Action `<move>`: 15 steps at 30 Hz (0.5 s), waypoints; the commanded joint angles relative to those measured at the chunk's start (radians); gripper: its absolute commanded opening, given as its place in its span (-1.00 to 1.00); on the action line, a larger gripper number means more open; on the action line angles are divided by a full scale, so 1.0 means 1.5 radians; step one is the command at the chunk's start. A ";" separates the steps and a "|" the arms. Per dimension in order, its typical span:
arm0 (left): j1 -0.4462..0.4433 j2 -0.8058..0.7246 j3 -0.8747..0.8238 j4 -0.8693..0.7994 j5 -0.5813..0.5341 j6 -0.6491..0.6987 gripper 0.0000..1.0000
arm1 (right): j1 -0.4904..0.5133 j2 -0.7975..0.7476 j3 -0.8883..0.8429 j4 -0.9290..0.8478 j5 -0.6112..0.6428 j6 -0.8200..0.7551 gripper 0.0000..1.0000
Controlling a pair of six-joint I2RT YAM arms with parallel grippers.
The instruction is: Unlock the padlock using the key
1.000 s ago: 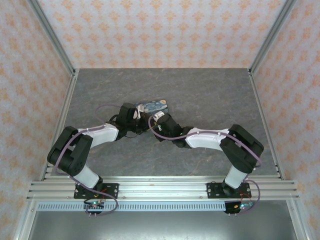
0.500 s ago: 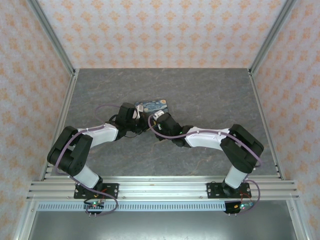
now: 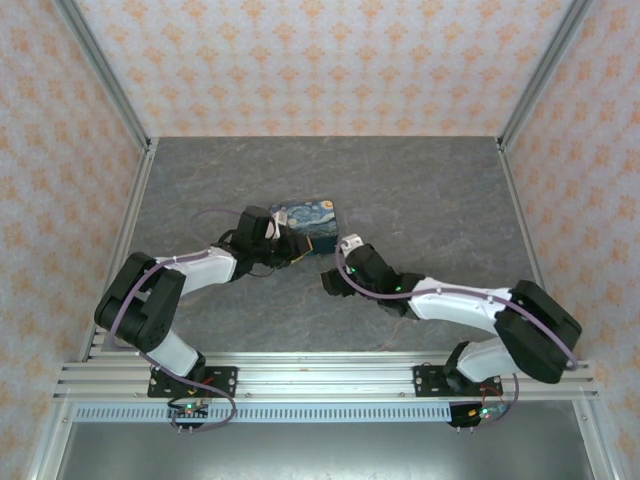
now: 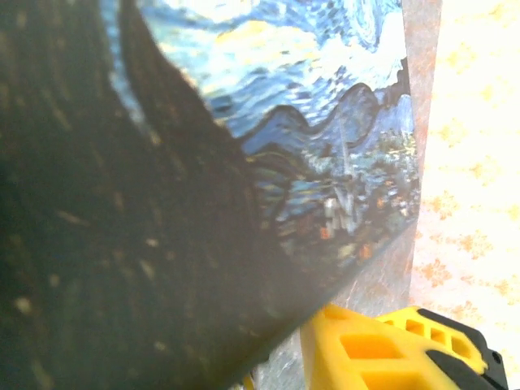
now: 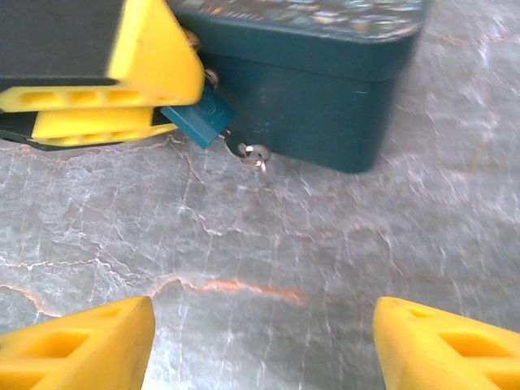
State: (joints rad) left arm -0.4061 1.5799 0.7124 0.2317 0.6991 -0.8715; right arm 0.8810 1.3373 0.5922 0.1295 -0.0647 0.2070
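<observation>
Grey table [image 3: 420, 180], key [image 5: 199, 120] by padlock [image 5: 317, 89], R gripper [image 5: 264, 333] spread

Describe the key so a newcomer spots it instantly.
Mid-table sits a box with a starry-night face. At the foot of its dark teal side, by the yellow left pincer, is the key: a tiny silver piece, brighter than the box's wall, metal ring alongside.
</observation>
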 commanded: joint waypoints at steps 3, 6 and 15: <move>-0.017 0.010 -0.014 0.014 -0.006 0.026 0.15 | -0.028 -0.048 -0.045 0.041 0.018 0.120 0.51; -0.018 0.000 -0.023 0.017 -0.013 0.025 0.32 | -0.038 -0.061 -0.057 0.048 0.020 0.165 0.52; -0.018 -0.113 -0.021 -0.079 -0.058 0.070 0.66 | -0.060 -0.043 -0.077 0.139 -0.044 0.277 0.52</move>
State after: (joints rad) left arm -0.4305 1.4902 0.6724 0.1802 0.6647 -0.8242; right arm 0.7998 1.2613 0.4915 0.2394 -0.0891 0.5327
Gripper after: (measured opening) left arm 0.820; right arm 0.762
